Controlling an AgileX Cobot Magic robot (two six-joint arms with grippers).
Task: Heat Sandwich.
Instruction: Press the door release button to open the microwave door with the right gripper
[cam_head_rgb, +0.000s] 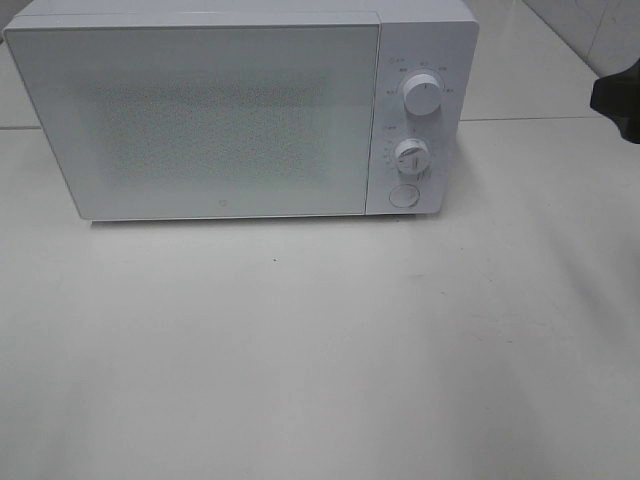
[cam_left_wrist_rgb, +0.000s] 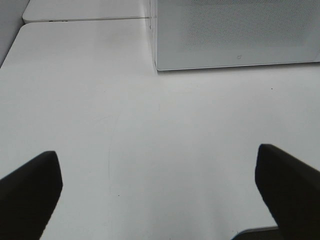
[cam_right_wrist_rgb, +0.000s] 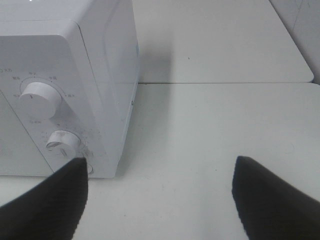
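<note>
Left wrist, left arm: reaches out above the table, aimed at the oven's front.
Left wrist, left claw (cam_left_wrist_rgb: 157, 156): two black fingers (cam_left_wrist_rgb: 30, 195) stand wide apart. Nothing is between them and nothing is touched.
Under the left claw: bare top of the white matte table (cam_left_wrist_rgb: 125, 110).
Ahead of the left claw: the lower front corner of the white box-shaped microwave oven (cam_left_wrist_rgb: 235, 35), well apart from the fingertips, with its door closed.
Exterior high, right arm: only a black part (cam_head_rgb: 618, 98) shows at the view's edge, beside the oven and apart from it.
Right wrist, right claw (cam_right_wrist_rgb: 161, 167): the fingers are spread wide, gripping nothing.
Ahead of the right claw, toward the left arm's side: the oven's control panel, with the upper round white knob (cam_right_wrist_rgb: 40, 99) and the lower round white knob (cam_right_wrist_rgb: 63, 142) near one fingertip. No contact is seen.
Below the knobs: a round white button (cam_head_rgb: 403, 194).
Task's thing, the sandwich: shows in no view, and the frosted door panel hides the oven's inside.
</note>
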